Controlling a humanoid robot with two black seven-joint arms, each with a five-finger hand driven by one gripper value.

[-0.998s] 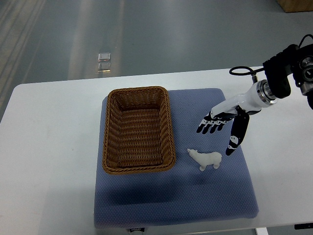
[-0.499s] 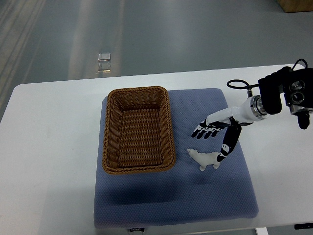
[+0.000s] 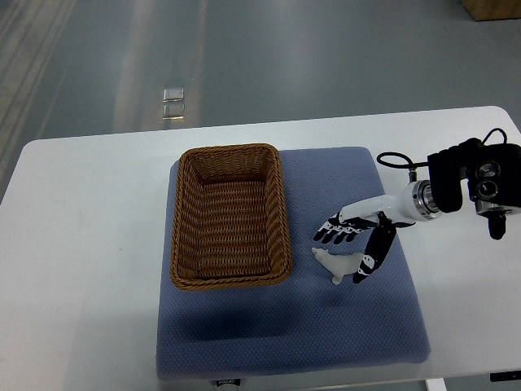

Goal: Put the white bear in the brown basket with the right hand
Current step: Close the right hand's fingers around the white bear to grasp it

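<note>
The basket [image 3: 230, 217] sits on the left part of the mat [image 3: 293, 326], which lies on the table [image 3: 81, 269]; the bear [image 3: 338, 265] lies just right of it (on the mat), under the right hand [image 3: 352, 244].

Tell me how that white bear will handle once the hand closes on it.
The white bear looks small and hard, so probably light and stiff. Its smooth surface may slip between the right hand's fingers. It lies on the blue mat, which likely stops it sliding.
</note>
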